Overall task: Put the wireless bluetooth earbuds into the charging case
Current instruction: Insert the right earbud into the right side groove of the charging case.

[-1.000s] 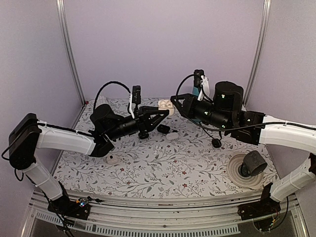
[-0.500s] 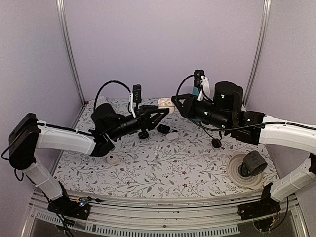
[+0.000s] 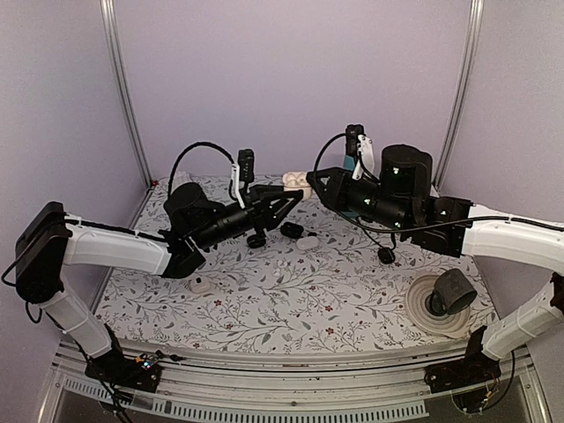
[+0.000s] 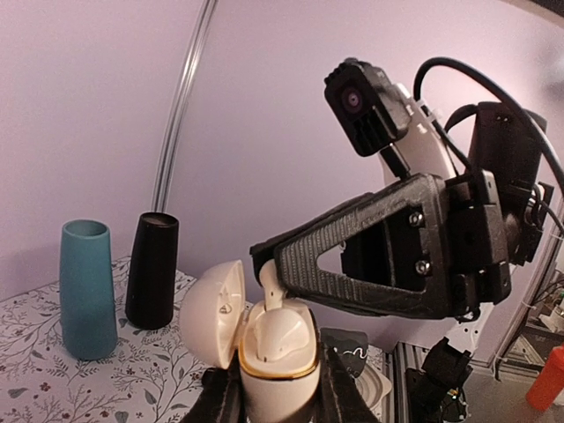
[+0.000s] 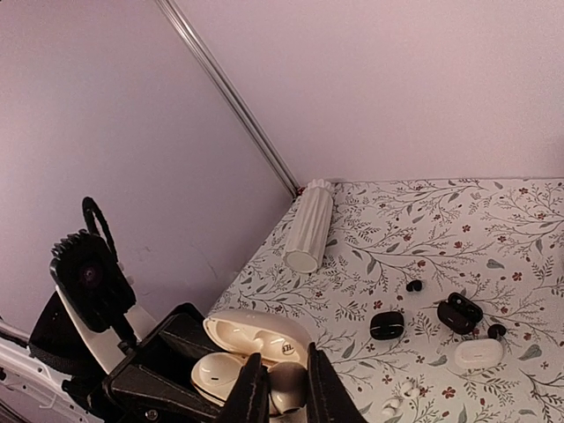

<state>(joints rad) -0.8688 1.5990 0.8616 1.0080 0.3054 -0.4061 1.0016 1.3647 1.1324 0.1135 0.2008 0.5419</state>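
The white charging case (image 4: 275,374) is held up in the air with its flip lid (image 4: 211,313) swung open, and my left gripper (image 4: 278,398) is shut on its body. One white earbud (image 4: 280,333) sits in the case. My right gripper (image 5: 286,392) is shut on the other earbud (image 5: 288,394), whose bud (image 4: 268,286) points down into the case's open top. From above, the case (image 3: 295,181) hangs between the two gripper tips, with the left gripper (image 3: 293,196) below it and the right gripper (image 3: 311,179) beside it.
On the flowered table lie a black open case (image 3: 291,231), a small white case (image 3: 308,243), a white piece (image 3: 202,285) and black bits (image 3: 386,256). A black cylinder on a round disc (image 3: 439,308) sits front right. A teal vase (image 4: 86,291), black tube (image 4: 152,269) and ribbed white cylinder (image 5: 308,229) stand nearby.
The left gripper has shifted the case slightly. The right gripper has stayed in place over the open case. The left grip is unchanged; the right has opened slightly.
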